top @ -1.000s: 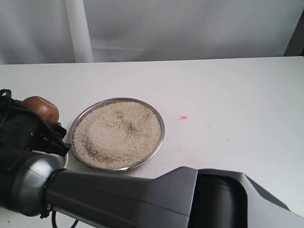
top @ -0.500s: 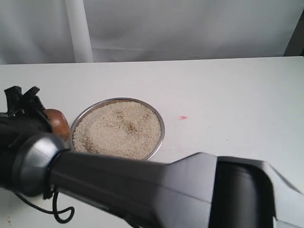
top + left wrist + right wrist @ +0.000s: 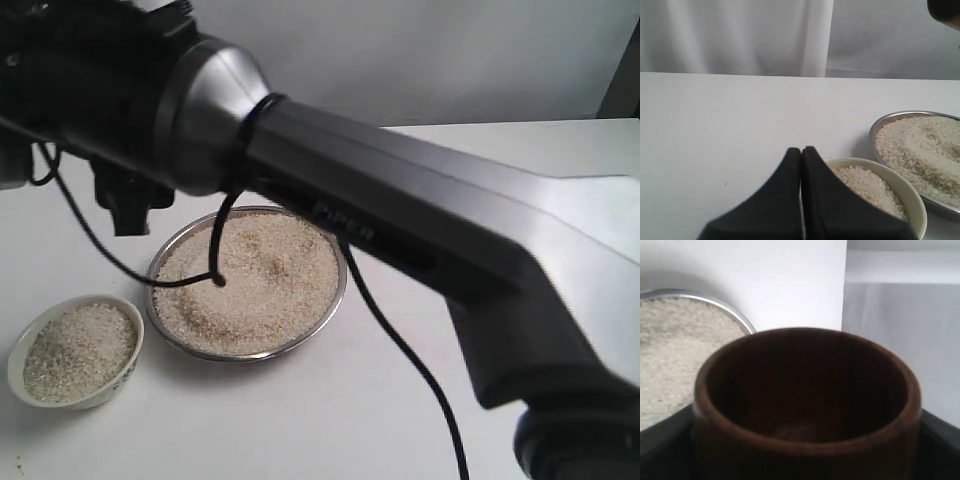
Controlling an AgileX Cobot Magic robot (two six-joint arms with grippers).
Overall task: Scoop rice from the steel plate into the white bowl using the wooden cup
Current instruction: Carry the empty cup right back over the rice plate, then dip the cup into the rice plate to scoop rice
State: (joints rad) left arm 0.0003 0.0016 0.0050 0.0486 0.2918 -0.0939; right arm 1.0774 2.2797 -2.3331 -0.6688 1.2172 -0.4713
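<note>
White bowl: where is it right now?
The white bowl sits lower left in the exterior view, close beside the left edge of the steel plate, with rice inside.

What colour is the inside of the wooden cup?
Dark reddish-brown, with faint wood grain; the wooden cup shows best in the right wrist view.

arm [image 3: 400,225] over steel plate [image 3: 250,355], white bowl [image 3: 75,402] clear

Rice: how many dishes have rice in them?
2. The steel plate holds a heap of rice, and the white bowl beside it holds some too. The wooden cup looks empty.
</note>
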